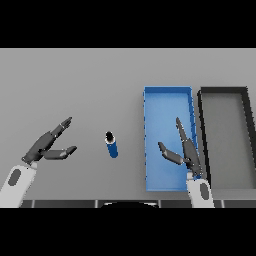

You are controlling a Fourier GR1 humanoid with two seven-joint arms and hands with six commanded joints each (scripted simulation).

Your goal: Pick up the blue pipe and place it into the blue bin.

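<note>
A short blue pipe [111,145] with a dark open end lies on the grey table, a little left of the blue bin [155,105]. My right hand [186,151] hovers over the bin's right half, fingers straight and thumb spread, holding nothing. My left hand [47,145] is at the left of the table, open as well, with its fingertips pointing toward the pipe and a clear gap between them and it.
A dark grey bin [246,135] stands directly right of the blue bin, their long sides almost touching. Both bins reach close to the table's near edge.
</note>
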